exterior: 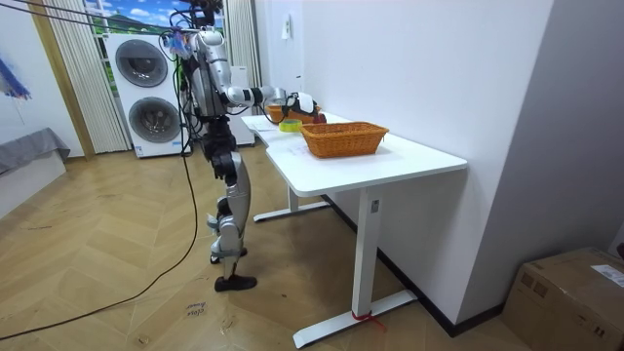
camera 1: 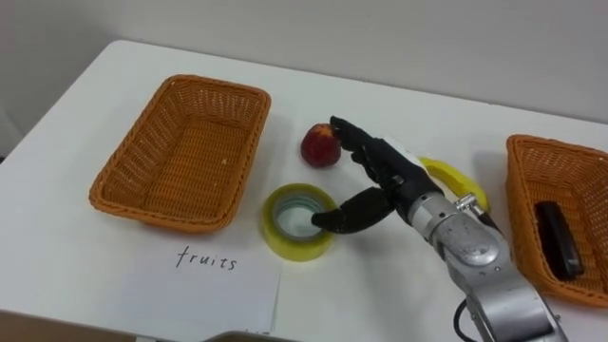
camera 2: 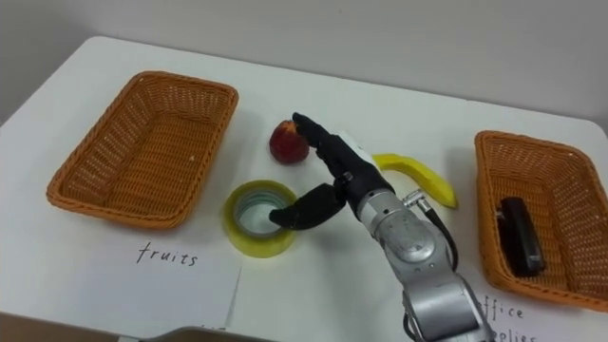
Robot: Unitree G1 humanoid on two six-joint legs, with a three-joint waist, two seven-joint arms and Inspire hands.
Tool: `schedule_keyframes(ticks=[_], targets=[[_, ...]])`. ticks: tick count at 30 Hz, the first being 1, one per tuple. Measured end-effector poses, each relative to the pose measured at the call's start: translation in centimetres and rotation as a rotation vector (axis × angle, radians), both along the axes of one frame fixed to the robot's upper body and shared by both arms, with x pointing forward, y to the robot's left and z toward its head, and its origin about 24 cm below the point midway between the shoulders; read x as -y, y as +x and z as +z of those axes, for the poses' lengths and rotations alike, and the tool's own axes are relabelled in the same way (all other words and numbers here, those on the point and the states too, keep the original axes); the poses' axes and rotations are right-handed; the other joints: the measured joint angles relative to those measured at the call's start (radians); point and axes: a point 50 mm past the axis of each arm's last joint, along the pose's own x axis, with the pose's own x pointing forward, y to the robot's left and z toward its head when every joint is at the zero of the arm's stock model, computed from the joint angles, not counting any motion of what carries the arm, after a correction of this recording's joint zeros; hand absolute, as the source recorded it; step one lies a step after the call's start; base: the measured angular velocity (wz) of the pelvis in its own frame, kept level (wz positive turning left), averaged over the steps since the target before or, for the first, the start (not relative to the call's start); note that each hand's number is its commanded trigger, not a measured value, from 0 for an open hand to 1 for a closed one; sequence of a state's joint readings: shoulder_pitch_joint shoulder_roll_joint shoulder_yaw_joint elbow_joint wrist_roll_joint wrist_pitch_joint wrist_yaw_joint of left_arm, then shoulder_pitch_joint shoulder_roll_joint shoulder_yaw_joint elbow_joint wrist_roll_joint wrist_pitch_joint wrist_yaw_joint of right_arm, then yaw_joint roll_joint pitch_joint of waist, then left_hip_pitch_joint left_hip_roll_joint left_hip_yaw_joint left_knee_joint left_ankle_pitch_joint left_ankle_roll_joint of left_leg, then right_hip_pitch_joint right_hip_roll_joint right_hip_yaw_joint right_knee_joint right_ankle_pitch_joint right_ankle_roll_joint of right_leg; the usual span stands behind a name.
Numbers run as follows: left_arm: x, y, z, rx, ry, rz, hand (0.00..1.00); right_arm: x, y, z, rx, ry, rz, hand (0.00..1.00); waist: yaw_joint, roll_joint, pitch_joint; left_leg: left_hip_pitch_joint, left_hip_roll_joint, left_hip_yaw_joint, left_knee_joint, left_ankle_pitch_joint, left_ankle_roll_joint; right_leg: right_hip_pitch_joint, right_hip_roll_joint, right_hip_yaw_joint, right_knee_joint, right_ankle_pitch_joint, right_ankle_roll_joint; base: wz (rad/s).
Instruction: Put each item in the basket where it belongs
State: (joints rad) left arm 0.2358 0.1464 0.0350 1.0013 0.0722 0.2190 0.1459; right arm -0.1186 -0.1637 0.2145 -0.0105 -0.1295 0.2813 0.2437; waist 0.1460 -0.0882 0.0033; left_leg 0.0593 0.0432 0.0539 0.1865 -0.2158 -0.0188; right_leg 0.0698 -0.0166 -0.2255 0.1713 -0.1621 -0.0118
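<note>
While the robot stands at the far end of the white table in the room view, items are listed from its left to its right, placed by its right hand.

1. Wicker basket: well to the left of the hand, long axis running away from the robot, nothing inside.
2. Sheet of paper with handwriting: left of the hand and nearer the robot, just in front of that basket.
3. Yellow tape roll: lying flat, hole upward, just left of the palm. The thumb reaches out over its ring.
4. Red round fruit: on the table just ahead of the fingers, between the hand and the left basket. It is round, with no long axis to read. Contact with the fingertips cannot be told.
5. Right hand: released, fingers straight and stretched toward the fruit, thumb spread apart, grasping nothing.
6. Banana: just right of the hand, partly hidden behind the wrist, long axis slanting from far-left to near-right.
7. Second wicker basket: well to the right of the hand, holding a dark oblong object that lies with its length pointing away from the robot.
</note>
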Motion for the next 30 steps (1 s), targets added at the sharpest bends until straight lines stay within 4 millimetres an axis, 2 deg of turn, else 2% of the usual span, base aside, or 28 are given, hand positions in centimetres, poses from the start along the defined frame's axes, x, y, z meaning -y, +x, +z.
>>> schedule_keyframes(ticks=[5, 17, 19, 30], targets=[[0.0, -0.1, 0.0, -0.002, 0.000, 0.001, 0.00, 0.3, -0.1, -1.2, -0.049, -0.018, -0.013, 0.00, 0.001, -0.004, 0.0026, 0.000, 0.000, 0.000, 0.001, 0.000, 0.000, 0.000, 0.000, -0.001, 0.000, 0.000, 0.000, 0.00], [-0.1, -0.2, 0.0, -0.006, 0.001, -0.004, 0.00, 0.1, -0.1, -1.3, -0.054, -0.036, 0.004, 0.00, 0.002, -0.012, -0.0002, 0.000, 0.000, 0.000, 0.003, 0.000, 0.000, 0.001, 0.000, -0.001, 0.000, 0.000, 0.000, 0.00], [-0.1, -0.2, 0.0, -0.007, 0.003, -0.003, 0.00, 0.1, -0.2, -1.8, -0.074, -0.033, -0.002, 0.00, 0.002, -0.014, -0.0008, 0.002, 0.000, 0.000, 0.003, 0.000, 0.000, 0.003, 0.000, -0.001, 0.000, 0.000, 0.000, 0.00], [0.0, -0.5, -0.1, -0.021, 0.001, -0.002, 0.00, 0.0, -0.2, -2.0, -0.089, -0.034, 0.004, 0.00, 0.002, -0.017, 0.0012, 0.000, 0.000, -0.001, -0.003, 0.000, 0.000, 0.001, 0.000, 0.001, 0.000, 0.000, 0.000, 0.00]])
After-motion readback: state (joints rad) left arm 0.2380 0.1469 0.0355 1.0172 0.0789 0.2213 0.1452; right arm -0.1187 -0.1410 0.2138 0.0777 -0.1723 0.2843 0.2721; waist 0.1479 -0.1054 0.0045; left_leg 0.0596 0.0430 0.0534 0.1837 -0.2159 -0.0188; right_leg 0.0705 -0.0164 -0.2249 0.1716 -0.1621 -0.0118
